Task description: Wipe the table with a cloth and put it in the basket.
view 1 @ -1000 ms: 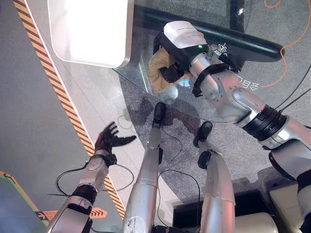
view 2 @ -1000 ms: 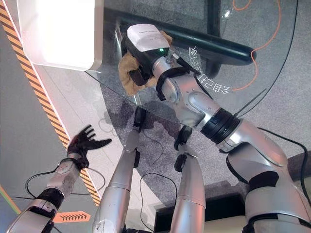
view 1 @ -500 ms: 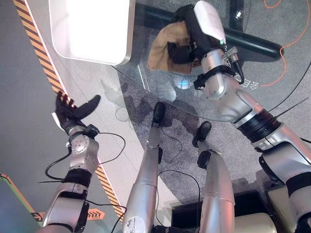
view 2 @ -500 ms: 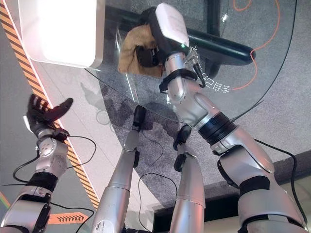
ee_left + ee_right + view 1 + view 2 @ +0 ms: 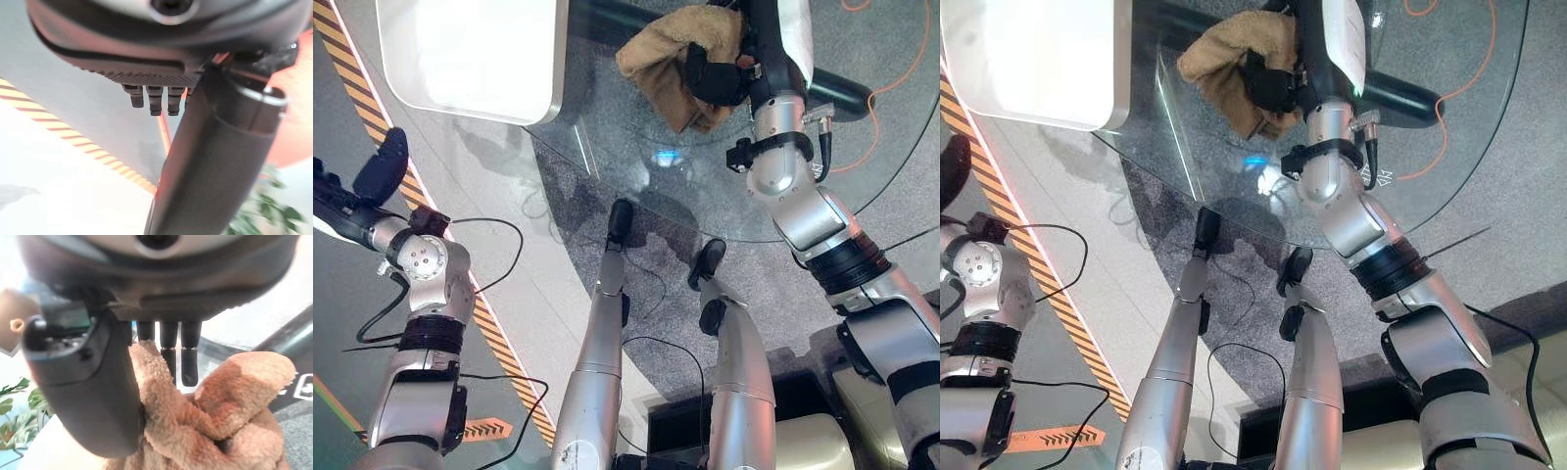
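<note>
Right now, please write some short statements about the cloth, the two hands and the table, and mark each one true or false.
1. The right hand holds the tan cloth. True.
2. The table has a wooden top. False: it is glass, and the floor shows through it.
3. The left hand presses on the cloth. False: it hangs off the table, its fingers straight.
4. The cloth is above the table. True.

We see harsh glare whitening the pale rounded tray [image 5: 470,54], reflections on the round glass table [image 5: 636,166], blurred wrist views.
</note>
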